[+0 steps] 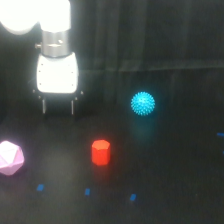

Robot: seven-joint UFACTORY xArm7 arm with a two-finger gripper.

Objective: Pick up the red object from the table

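Observation:
The red object (100, 152) is a small red-orange hexagonal prism standing on the black table (165, 170), just below the middle of the exterior view. My gripper (58, 106) hangs from the white arm at the upper left, well above and to the left of the red object. Its two thin dark fingers (44, 105) point down with a wide gap between them and nothing held.
A cyan spiky ball (143, 103) sits to the upper right of the red object. A pale pink faceted polyhedron (10, 158) lies at the left edge. Small blue marks (87, 191) dot the table near the front. A dark curtain forms the background.

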